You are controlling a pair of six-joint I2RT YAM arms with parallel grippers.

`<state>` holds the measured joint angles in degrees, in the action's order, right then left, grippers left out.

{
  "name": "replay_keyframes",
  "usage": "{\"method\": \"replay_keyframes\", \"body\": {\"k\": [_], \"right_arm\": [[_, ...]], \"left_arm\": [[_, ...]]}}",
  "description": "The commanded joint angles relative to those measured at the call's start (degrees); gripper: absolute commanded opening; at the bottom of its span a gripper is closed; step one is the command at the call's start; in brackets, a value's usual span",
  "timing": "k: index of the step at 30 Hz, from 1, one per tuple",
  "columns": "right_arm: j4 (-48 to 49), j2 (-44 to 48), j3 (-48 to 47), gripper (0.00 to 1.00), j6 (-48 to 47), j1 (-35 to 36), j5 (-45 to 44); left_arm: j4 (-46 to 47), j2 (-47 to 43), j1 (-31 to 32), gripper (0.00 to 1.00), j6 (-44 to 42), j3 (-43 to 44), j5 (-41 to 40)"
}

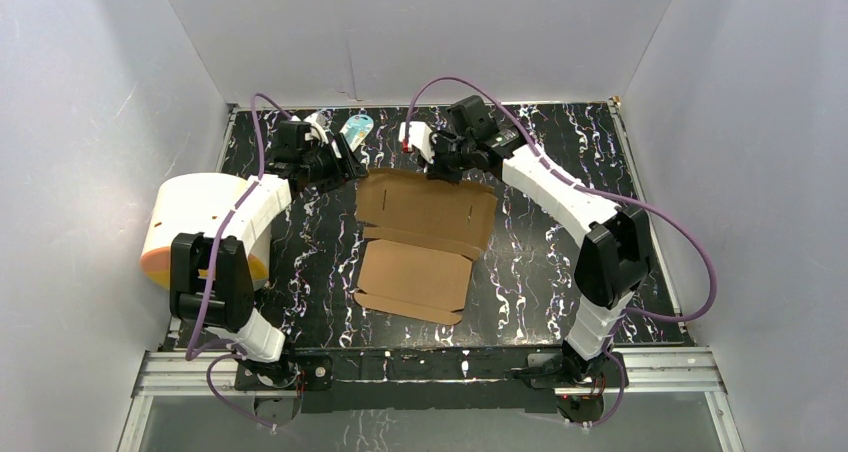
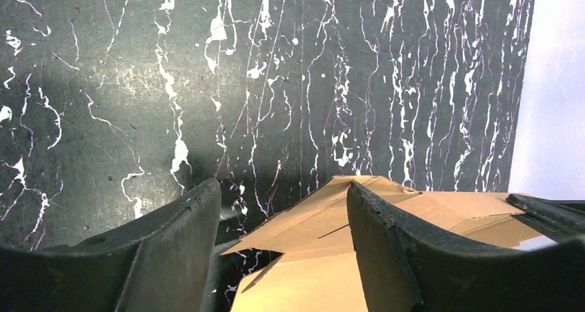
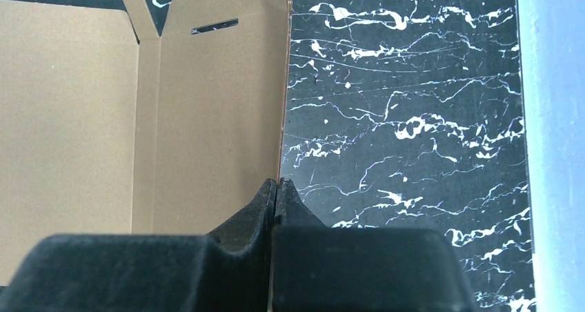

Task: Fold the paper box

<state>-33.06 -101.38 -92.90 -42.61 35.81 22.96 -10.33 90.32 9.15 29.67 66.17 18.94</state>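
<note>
The paper box (image 1: 425,234) lies at mid-frame in the top view, its far panel raised off the table. The left gripper (image 2: 283,188) gapes wide and holds nothing, with a cardboard corner low between its jaws. The right gripper (image 3: 277,183) is pressed closed at the sheet's right-hand edge in its wrist view (pinching it or not, I cannot tell).

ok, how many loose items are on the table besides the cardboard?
2: a white-and-orange cylinder at the left edge and a teal-white packet at the far edge. More may be hidden.

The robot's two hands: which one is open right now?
The left hand: its fingers stand wide apart over a corner of the paper box, while the right hand has its fingers pressed together.
</note>
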Motion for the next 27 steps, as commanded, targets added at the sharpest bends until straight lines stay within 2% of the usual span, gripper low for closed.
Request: {"method": "replay_keyframes", "body": {"k": [1,6,12,17,27], "right_arm": [[1.2,3.1,0.3,0.00,-4.1,1.8,-2.9],[1.7,2.7,-0.2,0.00,-5.8,3.4,-5.2],[2.0,2.2,-0.8,0.00,-7.2,4.8,-8.3],[4.8,3.1,0.7,0.00,-8.3,5.5,-12.3],[11.2,4.5,5.2,0.00,-12.1,8.6,-18.6]], "left_arm": [[1.2,-3.7,-0.3,0.65,1.3,1.8,1.8],[2.4,-5.8,-0.1,0.66,1.4,0.9,3.1],[1.1,-7.0,-0.1,0.67,-0.9,0.9,-0.8],[0.8,-7.4,0.4,0.66,-1.7,-0.1,0.1],[1.1,-7.9,5.0,0.55,-1.8,-2.7,-4.0]]}}
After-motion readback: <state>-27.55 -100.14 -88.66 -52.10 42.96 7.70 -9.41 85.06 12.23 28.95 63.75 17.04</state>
